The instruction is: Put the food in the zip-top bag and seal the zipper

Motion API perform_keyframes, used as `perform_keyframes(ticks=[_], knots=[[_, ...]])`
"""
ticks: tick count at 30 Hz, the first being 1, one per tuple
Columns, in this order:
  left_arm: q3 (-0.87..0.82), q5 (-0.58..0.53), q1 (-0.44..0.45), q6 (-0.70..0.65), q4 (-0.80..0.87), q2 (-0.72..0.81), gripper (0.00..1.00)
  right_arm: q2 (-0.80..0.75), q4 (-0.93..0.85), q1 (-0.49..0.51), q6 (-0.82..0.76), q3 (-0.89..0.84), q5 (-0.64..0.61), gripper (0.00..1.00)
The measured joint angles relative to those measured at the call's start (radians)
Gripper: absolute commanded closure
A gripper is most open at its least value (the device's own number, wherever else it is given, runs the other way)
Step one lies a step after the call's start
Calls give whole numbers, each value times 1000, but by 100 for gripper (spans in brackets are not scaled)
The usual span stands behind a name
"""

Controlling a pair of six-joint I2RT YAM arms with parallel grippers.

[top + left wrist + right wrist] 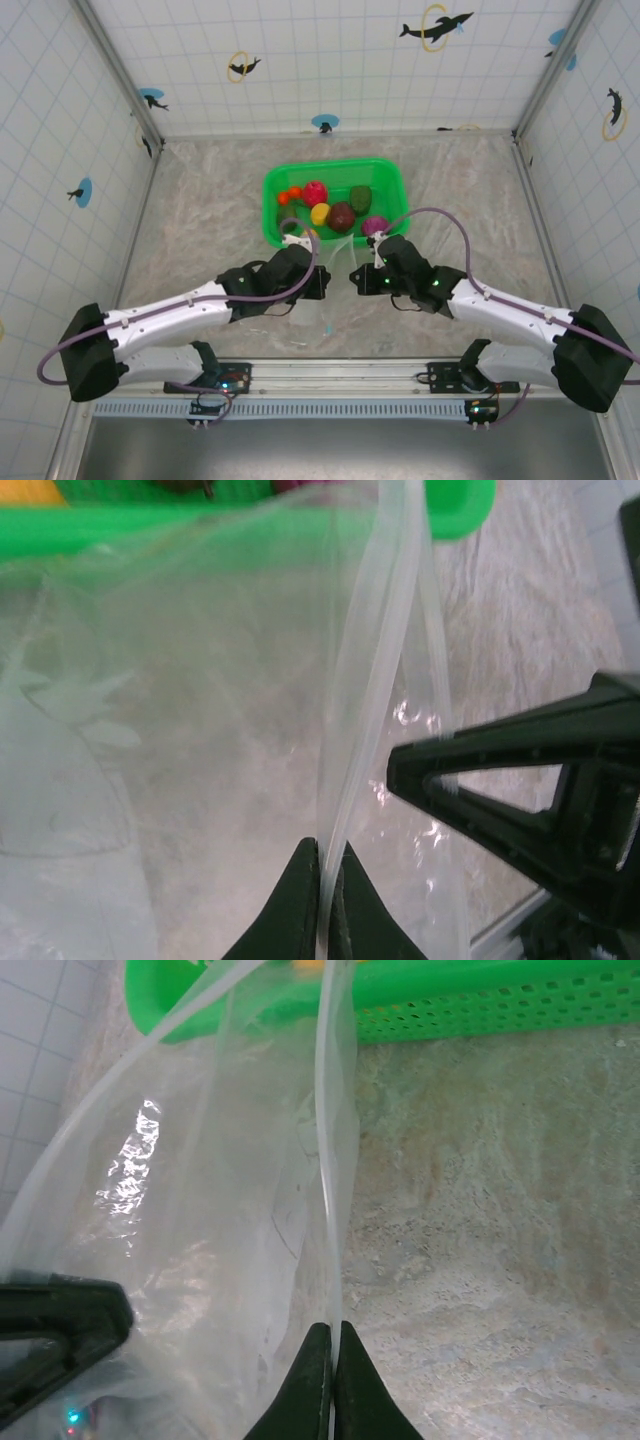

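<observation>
The zip-top bag (pixel 338 262) was held up off the bench (pixel 200 230) between the 2 grippers, its far end reaching to the near wall of the green basket (pixel 330 166). It looked empty: through the clear, crinkled plastic only the marbled bench surface could be seen.

The left gripper (pixel 322 880) was pinched tight on the zipper (pixel 372 650), a pale translucent strip that ran from between its fingertips up toward the basket. The right gripper (pixel 330 1360) was likewise closed, with no gap between its fingers, and had hold of a matching pale strip along the bag's edge. In both wrist views the 2 strips stood apart near the grippers and drew together toward the basket, so the mouth of the bag was parted there. From above, the 2 grippers faced each other just in front of the basket, close together but not touching.

All the food (pixel 342 216) sat inside the basket: red and orange pieces at the left, a pink 1 beside them, a dark green 1 at the right, and yellow, maroon and purple pieces along the near side.
</observation>
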State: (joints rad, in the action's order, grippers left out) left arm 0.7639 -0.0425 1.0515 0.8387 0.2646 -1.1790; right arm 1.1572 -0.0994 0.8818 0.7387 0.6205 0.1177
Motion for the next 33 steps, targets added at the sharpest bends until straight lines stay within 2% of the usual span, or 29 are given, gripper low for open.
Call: perform_keyframes(ticks=[5,8,19,22,25,26,27,30,33], knots=[[12,73,-1,-6,30,-50,72,0,-18,6,-37,0,-6,100],[24,97,-12,-11,43,-51,71,2,-34,15,-61,3,-18,100],[56,148,-64,-43,72,-51,90,19,-98,56,-135,65,-72,100],[56,167,-64,-55,76,-55,100,30,-110,64,-146,77,-78,100],[56,171,-64,-62,80,-53,100,39,-124,66,-156,84,-89,100],[56,171,-64,-66,80,-50,100,40,-130,64,-158,85,-92,98],[56,169,-66,-72,84,-42,100,40,-133,61,-160,86,-94,91],[53,158,-84,-83,94,20,100,40,-138,49,-175,89,-95,58],[48,158,-148,-87,103,116,100,40,-150,42,-198,117,-97,36]])
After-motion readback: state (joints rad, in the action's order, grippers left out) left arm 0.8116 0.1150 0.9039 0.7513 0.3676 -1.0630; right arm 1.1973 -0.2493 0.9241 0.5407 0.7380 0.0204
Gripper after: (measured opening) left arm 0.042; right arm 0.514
